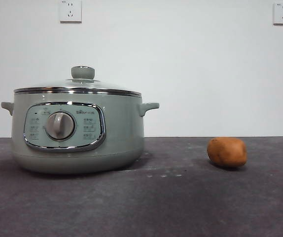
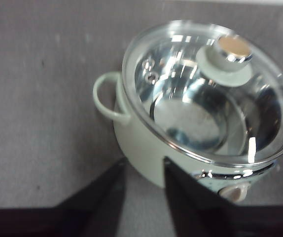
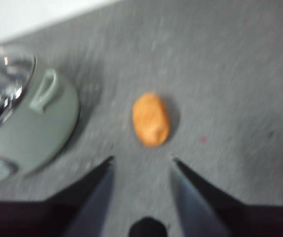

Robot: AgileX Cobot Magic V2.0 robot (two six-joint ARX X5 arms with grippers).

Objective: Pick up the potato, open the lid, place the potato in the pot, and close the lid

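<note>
The grey worktop (image 1: 181, 207) fills the lower frame. The pot (image 1: 77, 131) stands at centre left, its lid (image 1: 77, 86) seated on the rim. The potato (image 1: 227, 152) lies at lower right, well apart. Left tool (image 2: 141, 170) and right tool (image 3: 141, 163) hover empty, jaws spread.

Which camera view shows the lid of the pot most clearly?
The left wrist view shows the lid best: it looks down through the whole glass dome, with chrome rim and knob. The front view shows it only edge-on, a thin rim and the knob on the pot. The right wrist view catches just a blurred part at the picture's edge.
</note>
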